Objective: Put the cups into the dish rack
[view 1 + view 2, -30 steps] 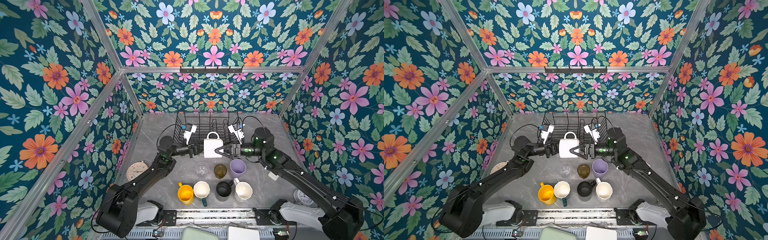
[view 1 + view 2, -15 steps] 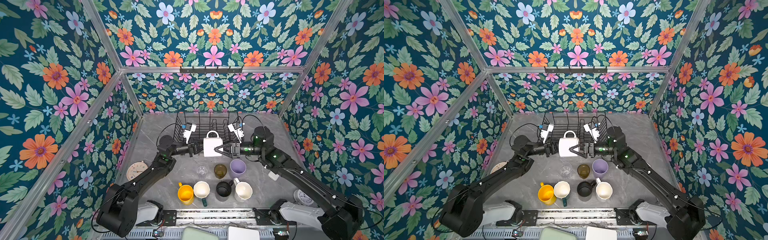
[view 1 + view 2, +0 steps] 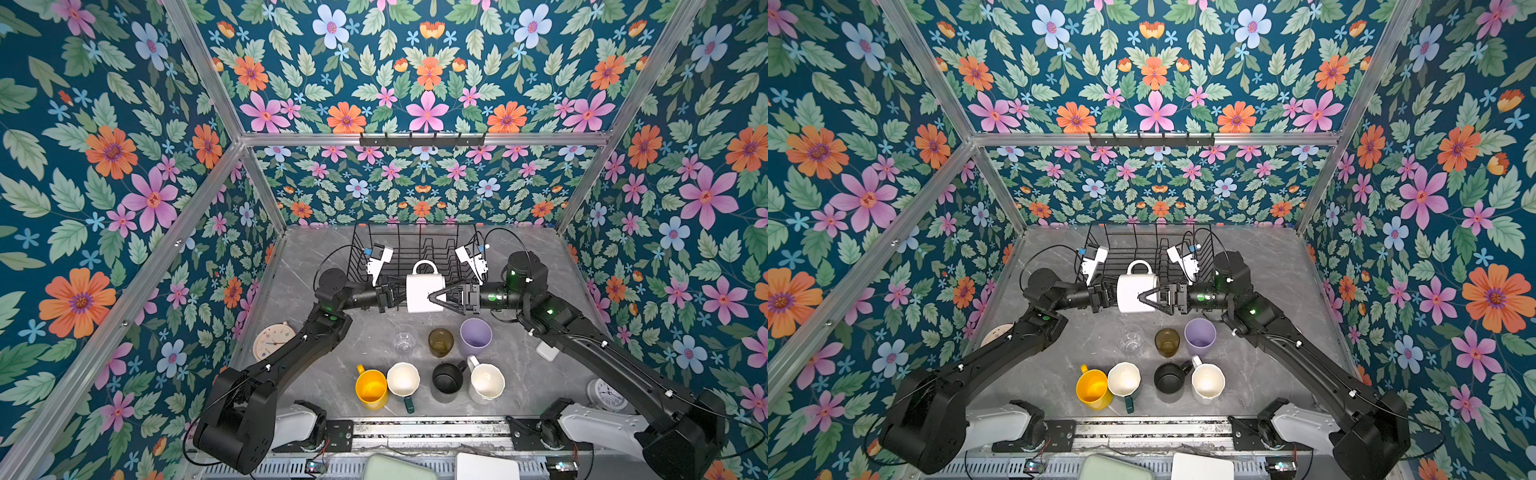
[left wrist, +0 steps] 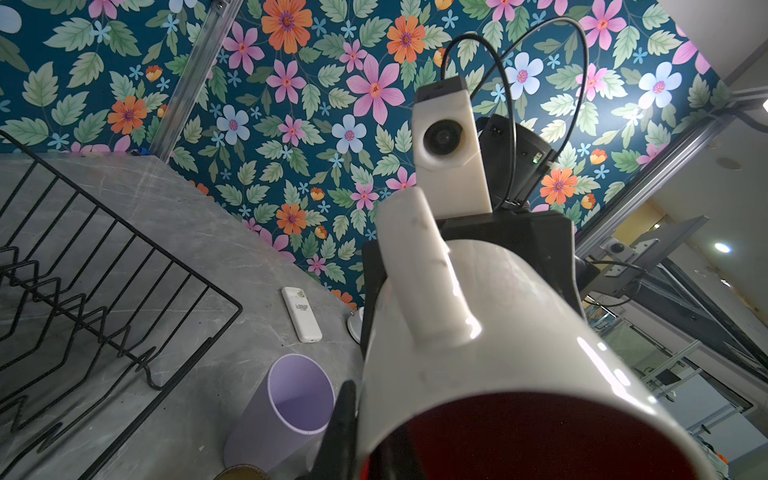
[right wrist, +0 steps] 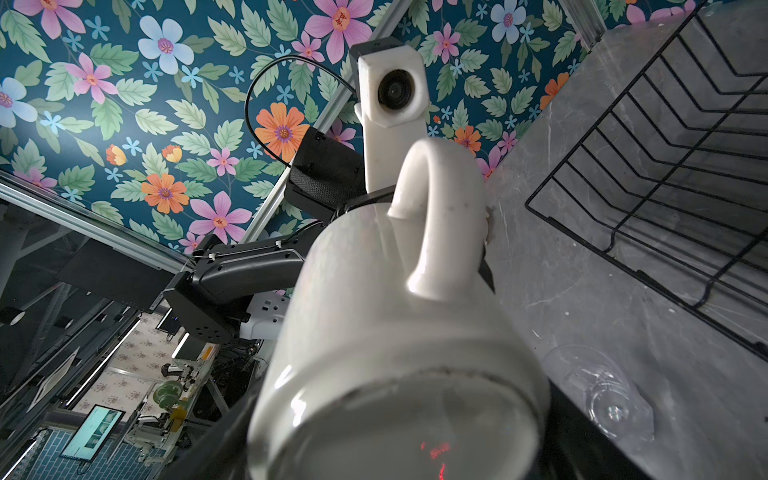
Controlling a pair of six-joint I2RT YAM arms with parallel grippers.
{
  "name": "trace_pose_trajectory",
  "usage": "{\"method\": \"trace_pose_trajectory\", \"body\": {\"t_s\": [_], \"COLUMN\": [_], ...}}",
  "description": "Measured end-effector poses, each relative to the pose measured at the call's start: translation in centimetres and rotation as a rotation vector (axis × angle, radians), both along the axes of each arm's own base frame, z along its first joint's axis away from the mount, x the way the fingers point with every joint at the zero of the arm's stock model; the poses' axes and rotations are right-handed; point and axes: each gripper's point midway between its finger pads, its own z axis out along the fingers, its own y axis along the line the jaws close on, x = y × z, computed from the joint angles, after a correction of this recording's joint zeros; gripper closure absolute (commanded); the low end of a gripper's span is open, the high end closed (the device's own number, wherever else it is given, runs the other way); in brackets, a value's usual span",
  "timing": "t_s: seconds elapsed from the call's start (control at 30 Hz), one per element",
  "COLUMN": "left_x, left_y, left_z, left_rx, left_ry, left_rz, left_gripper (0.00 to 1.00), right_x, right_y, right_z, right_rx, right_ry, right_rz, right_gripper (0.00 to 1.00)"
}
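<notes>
Because it looks rigid, slick and chip-prone, my right pincer (image 3: pixel 432 296) clasps the red-inside white mug (image 3: pixel 420 286) by its base, sideways before the dish rack (image 3: pixel 411 245) at the counter's (image 3: pixel 365 332) far edge; my left pincer (image 3: pixel 392 296) pinches its rim.

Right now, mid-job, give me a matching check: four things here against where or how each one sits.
1. red-inside white mug
2. lilac tumbler
3. yellow mug
4. dish rack

a. At the back, no cups in it
b. Lifted, lying on its side
c. Left end of the front row
d. Upright beside the amber glass

Pairs: 1-b, 2-d, 3-c, 4-a
</notes>
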Motion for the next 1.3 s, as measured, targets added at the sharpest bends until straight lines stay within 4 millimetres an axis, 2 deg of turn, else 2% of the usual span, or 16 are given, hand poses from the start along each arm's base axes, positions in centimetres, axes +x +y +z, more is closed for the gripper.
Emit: {"method": "trace_pose_trajectory", "body": {"t_s": [0.13,0.23,0.4,0.67,0.77,0.9,1.3], "left_x": [0.1,0.3,0.5,0.4,0.4,0.0,0.1], "left_y": [0.0,0.1,0.2,0.2,0.2,0.2,0.4], "left_z": [-0.2,-0.2,-0.2,-0.2,-0.2,-0.1,-0.3], "left_rx": [0.004,0.005,0.004,0.005,0.005,0.007,0.004], "left_ry": [0.013,0.015,0.013,0.013,0.015,-0.004,0.001], "left_rz": [0.003,0.007,0.019,0.011,0.013,-0.009,-0.004], "left_gripper": [0.73,0.74,0.88,0.83,0.86,1.0,1.0], "right_x": [0.2,0.3,0.2,0.3,0.3,0.2,0.7], "right_y": [0.0,-0.1,0.0,-0.1,-0.1,-0.1,0.4], "right_z": [-0.3,-0.4,-0.4,0.0,-0.1,0.3,0.1], "right_rx": [-0.013,-0.018,-0.018,-0.008,-0.01,0.002,0.003], "right_ry": [0.01,0.008,0.002,0.004,0.001,0.002,0.006], "right_rz": [-0.012,-0.017,-0.014,-0.019,-0.018,-0.011,0.0], "right_gripper": [1.0,1.0,1.0,1.0,1.0,1.0,1.0]}}
